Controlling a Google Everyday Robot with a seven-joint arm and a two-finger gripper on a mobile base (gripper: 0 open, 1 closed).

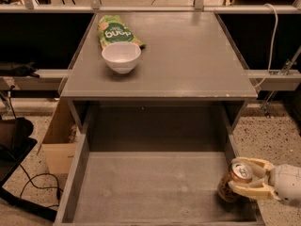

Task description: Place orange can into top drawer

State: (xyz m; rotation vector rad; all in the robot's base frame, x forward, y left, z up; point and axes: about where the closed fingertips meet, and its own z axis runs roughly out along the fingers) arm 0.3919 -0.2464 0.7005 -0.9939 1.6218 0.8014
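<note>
- Orange can (227, 190) is held at the near right corner of the top drawer (141, 187), close against its right wall. Its long axis is near upright but tipped, so the silver pull-tab top faces up and leans right. The base is low by the drawer bottom (whether it touches, I cannot tell).
- Cardboard box (57, 138) stands on the speckled floor, just beside the drawer's left wall, with a dark cable (33, 180) trailing in front of it.
- Green snack bag (114, 31) lies flat on the far left part of the grey worktop (193, 55), lengthwise front to back.
- White bowl (121, 57) rests upright just in front of the bag, overlapping its near end.
- The drawer is pulled well out below the worktop's front edge, and apart from the can its flat grey bottom is bare.
- The hand (236, 174) comes in from the right edge, reaching leftward over the drawer's right wall, with its white rounded wrist outside the drawer.
- The hand is clasped on the can: two pale fingers (254, 190) lie roughly level, one at the far side of the can near the rim and one across its near side.
- A white cord (274, 32) hangs by the rail to the right of the worktop.
</note>
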